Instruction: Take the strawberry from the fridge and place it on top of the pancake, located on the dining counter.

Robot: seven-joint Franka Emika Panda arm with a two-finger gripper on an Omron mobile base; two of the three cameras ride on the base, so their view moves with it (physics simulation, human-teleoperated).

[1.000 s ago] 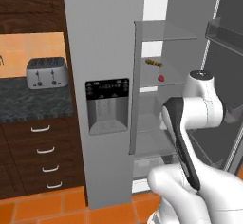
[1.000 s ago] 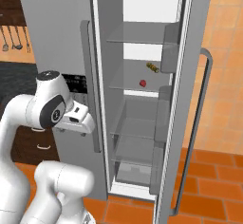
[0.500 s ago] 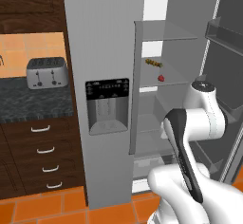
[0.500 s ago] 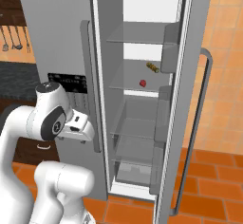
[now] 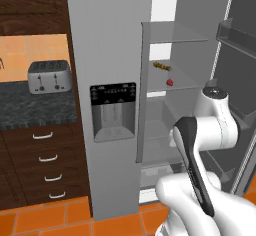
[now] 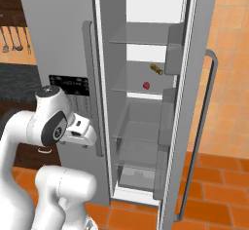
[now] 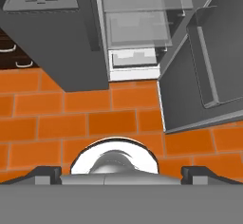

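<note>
The grey fridge [image 5: 109, 40] stands with its right door [image 5: 241, 55] swung open. On a glass shelf inside lies the strawberry [image 5: 170, 82], tiny and red, also seen from the right as the strawberry [image 6: 146, 85]. My gripper [image 7: 122, 174] points down at the orange floor in front of the fridge [image 7: 57, 38], well below and short of the fruit. Its dark fingertips [image 7: 47, 173] stand wide apart, open, with nothing between them. My white hand [image 6: 80, 132] hangs beside the left door's handle. The pancake and the dining counter are out of view.
A yellow-brown skewer [image 5: 161, 66] lies on the shelf just behind the strawberry. Clear drawers [image 6: 138, 141] fill the lower fridge. The open door [image 6: 194, 126] with its bins stands to the right. A toaster [image 5: 48, 76] sits on the dark worktop to the left.
My arm has folded down a little, and the hand has sunk slightly in front of the fridge. The strawberry and the skewer have not moved.
</note>
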